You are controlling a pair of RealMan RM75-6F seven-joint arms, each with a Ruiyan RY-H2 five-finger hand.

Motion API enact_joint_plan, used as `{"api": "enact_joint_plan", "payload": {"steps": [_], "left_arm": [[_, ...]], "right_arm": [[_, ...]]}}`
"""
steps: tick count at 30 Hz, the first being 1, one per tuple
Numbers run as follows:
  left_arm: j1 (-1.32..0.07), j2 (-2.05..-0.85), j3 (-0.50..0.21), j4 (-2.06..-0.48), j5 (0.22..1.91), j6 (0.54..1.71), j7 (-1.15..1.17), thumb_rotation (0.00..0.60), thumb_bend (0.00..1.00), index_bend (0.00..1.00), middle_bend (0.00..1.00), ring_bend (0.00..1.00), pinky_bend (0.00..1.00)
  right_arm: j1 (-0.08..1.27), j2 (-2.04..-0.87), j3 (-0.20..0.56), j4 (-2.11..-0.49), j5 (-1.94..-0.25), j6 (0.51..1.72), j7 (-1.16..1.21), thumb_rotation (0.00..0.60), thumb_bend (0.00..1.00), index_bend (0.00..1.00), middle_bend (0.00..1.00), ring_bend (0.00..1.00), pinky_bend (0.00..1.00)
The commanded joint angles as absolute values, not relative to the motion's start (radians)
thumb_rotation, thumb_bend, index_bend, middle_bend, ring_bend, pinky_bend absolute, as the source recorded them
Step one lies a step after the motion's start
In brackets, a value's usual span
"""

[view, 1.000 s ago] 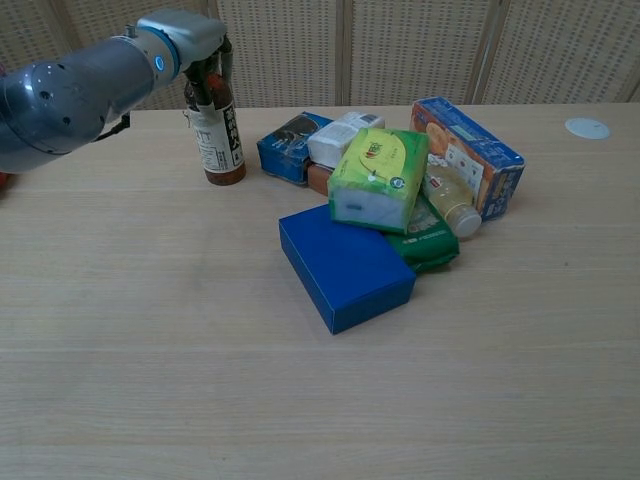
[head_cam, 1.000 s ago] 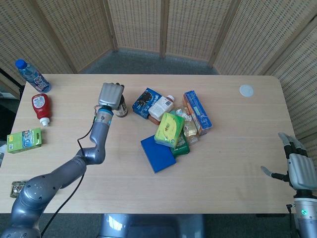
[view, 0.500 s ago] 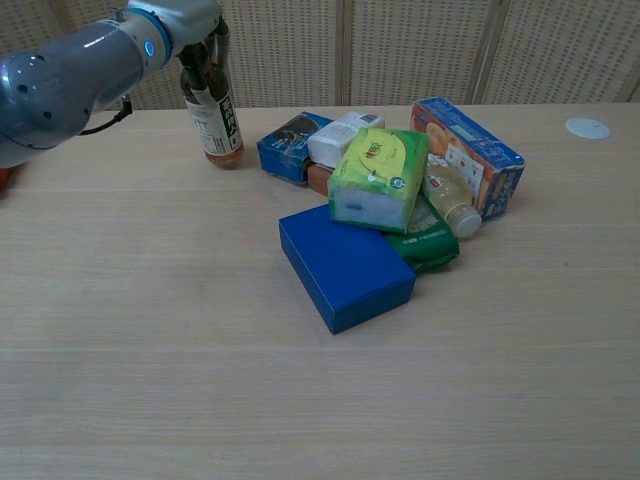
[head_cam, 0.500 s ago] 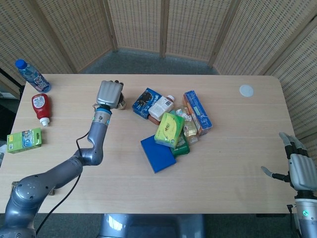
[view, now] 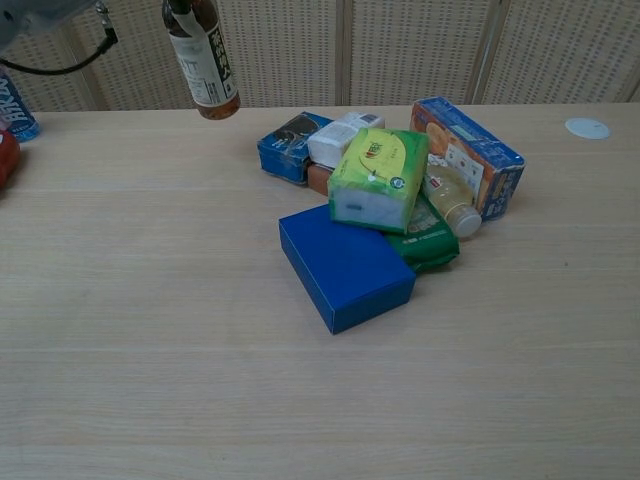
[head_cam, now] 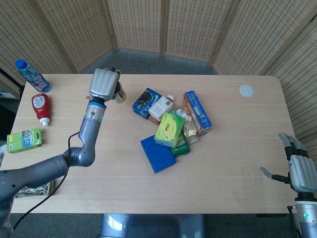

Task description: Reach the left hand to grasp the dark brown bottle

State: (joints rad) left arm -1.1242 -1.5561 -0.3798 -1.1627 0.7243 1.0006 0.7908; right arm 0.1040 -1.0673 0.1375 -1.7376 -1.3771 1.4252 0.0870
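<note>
My left hand (head_cam: 103,83) grips the dark brown bottle (view: 205,67) by its upper part and holds it off the table, slightly tilted. In the head view only the bottle's (head_cam: 119,92) lower end shows beside the hand. In the chest view the hand itself is out of frame above the bottle. My right hand (head_cam: 297,168) hangs at the table's right front corner, fingers spread and holding nothing.
A pile of boxes sits mid-table: a blue box (head_cam: 157,153), a green tissue pack (head_cam: 169,130), an orange carton (head_cam: 197,112) and a dark blue pack (head_cam: 144,101). At the left lie a water bottle (head_cam: 32,75), a ketchup bottle (head_cam: 41,107) and a green carton (head_cam: 24,140). A white lid (head_cam: 246,90) lies far right.
My left hand has lifted the dark brown bottle off the table and carried it up and to the left. The right hand has stayed put.
</note>
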Motion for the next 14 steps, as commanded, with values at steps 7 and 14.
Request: {"api": "enact_joint_plan", "payload": {"steps": [7,14], "left_arm": [[-1.132,-1.367,-0.449,-1.406,0.685,1.102,0.897,0.6,0.0,0.79,0.93,0.78,1.0],[-1.151,-1.242,-0.497,-1.547,0.638,1.158,0.965,0.6,0.0,0.79,0.93,0.78,1.0]], "right_arm": [[0.099,-1.056,0.142,-1.756,-1.384,1.441,0.094,0.518,0.0,0.0,0.0,0.0,0.0],[0.093,-1.044,0.14,-1.774,-1.396,1.453,0.1,0.521,0.0,0.0,0.0,0.0,0.0]]}}
